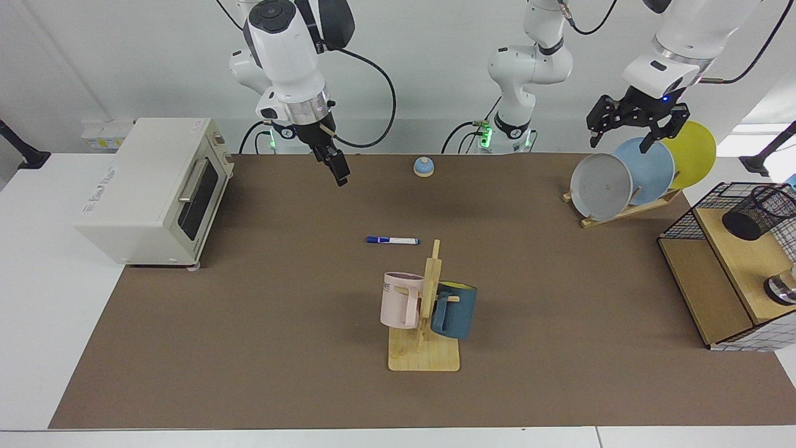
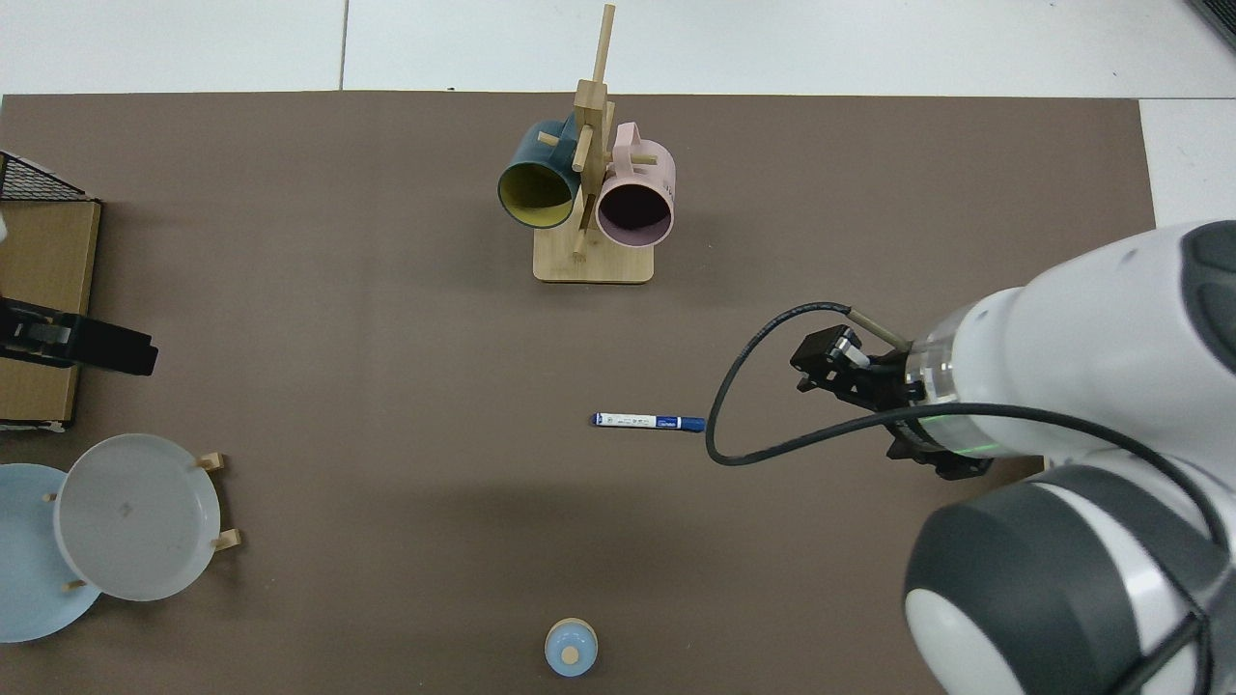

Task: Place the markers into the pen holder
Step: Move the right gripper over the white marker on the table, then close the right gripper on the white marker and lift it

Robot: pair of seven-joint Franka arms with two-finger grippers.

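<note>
The marker (image 1: 392,240) is laid flat mid-table, untouched. The right gripper (image 1: 339,170) is held above and behind it, fully open. The left gripper (image 1: 634,127) is spread open, empty, over the plates (image 1: 643,169).

Only the letters "KE" on the pink mug (image 1: 398,298) can be read; other print is illegible.

Brown table mat (image 1: 249,323), white marker (image 1: 392,240) with dark blue cap and blue end, black wire-mesh pen holder (image 1: 758,211), pink mug (image 1: 400,300), dark blue mug (image 1: 455,309) with yellow inside, cream toaster oven (image 1: 152,190), grey plate (image 1: 601,185), light blue plate (image 1: 650,165), yellow plate (image 1: 693,152).
</note>
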